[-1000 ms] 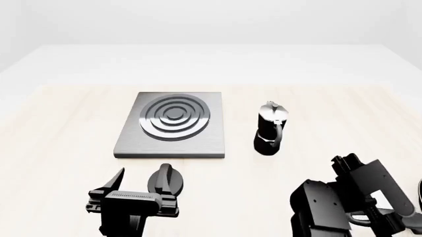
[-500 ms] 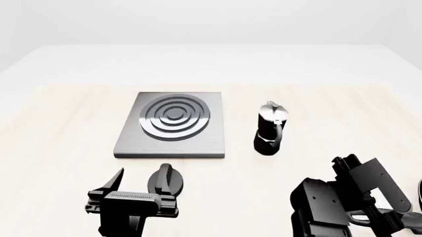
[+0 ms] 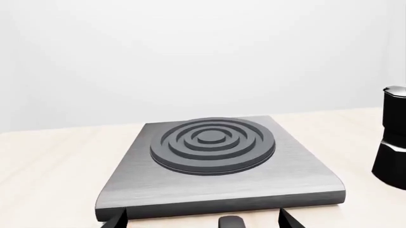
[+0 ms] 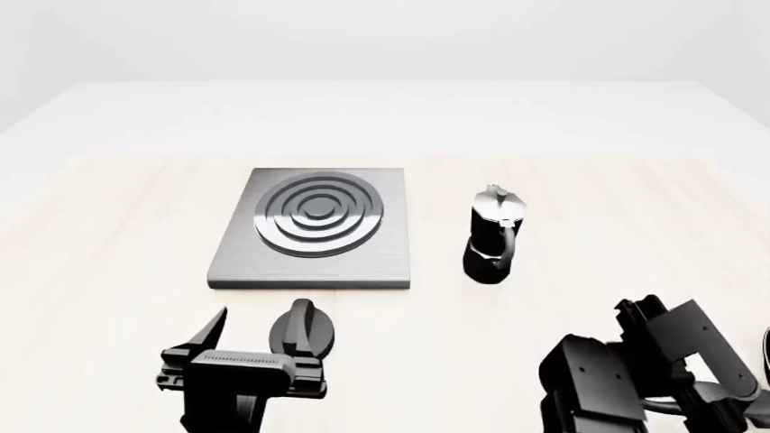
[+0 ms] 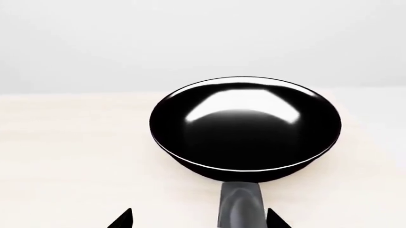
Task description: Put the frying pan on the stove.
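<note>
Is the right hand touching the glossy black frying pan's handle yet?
Apart. The right wrist view shows the hand open, its fingertips either side of the frying pan's handle with bare table between.

You've got the frying pan sitting on the table, handle between your right gripper's spread fingertips.

Black gear on a pale tabletop, grey plate in the middle.

You see a glossy black pan with white highlights inside and a thin bright rim line. Your stove is brushed grey metal with dark grey concentric rings. To its right, the moka pot is black below, silver on top. The near knob is black. The table is pale, faintly streaked beige wood. Both arms are black.
</note>
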Robot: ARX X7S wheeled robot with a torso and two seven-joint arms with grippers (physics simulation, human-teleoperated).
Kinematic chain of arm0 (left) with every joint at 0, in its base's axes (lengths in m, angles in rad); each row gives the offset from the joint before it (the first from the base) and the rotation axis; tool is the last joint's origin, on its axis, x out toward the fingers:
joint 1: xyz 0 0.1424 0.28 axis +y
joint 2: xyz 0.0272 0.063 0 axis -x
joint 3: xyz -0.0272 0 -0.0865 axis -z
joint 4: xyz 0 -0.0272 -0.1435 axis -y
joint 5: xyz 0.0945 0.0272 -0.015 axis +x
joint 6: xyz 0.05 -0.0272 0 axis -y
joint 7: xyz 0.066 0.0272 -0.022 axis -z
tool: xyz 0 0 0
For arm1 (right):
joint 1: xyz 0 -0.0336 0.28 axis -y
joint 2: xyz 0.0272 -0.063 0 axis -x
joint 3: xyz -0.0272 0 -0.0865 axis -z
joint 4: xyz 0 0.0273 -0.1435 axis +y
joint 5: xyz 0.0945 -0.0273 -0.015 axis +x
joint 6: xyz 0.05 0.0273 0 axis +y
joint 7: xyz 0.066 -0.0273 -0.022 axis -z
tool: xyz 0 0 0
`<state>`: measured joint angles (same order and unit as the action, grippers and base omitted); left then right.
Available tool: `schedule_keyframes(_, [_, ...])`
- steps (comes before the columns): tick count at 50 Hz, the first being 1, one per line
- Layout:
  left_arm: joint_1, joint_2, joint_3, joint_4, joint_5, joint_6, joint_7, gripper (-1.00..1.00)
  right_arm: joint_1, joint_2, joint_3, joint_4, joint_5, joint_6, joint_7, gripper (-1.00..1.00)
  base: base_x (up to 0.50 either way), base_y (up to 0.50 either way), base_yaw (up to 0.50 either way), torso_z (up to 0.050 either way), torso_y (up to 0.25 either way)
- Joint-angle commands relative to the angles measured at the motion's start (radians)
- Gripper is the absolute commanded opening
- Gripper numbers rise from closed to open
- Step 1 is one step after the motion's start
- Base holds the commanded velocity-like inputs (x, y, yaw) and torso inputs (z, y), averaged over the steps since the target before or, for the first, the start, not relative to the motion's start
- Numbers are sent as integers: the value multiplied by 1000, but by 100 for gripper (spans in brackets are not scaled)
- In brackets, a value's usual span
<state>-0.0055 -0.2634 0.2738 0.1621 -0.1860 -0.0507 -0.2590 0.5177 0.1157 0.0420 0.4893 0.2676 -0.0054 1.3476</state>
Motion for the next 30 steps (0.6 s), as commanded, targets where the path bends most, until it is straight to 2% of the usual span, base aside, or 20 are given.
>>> schedule_keyframes(1, [0, -2, 7, 6, -2, -1, -5, 100, -29, 18, 4, -18, 13, 9, -9, 100, 0, 0, 0, 0, 0])
schedule_keyframes(30, [0, -9, 21, 8, -6, 0, -16, 100, -52, 33, 10, 0, 25, -9, -19, 100, 0, 0, 0, 0, 0])
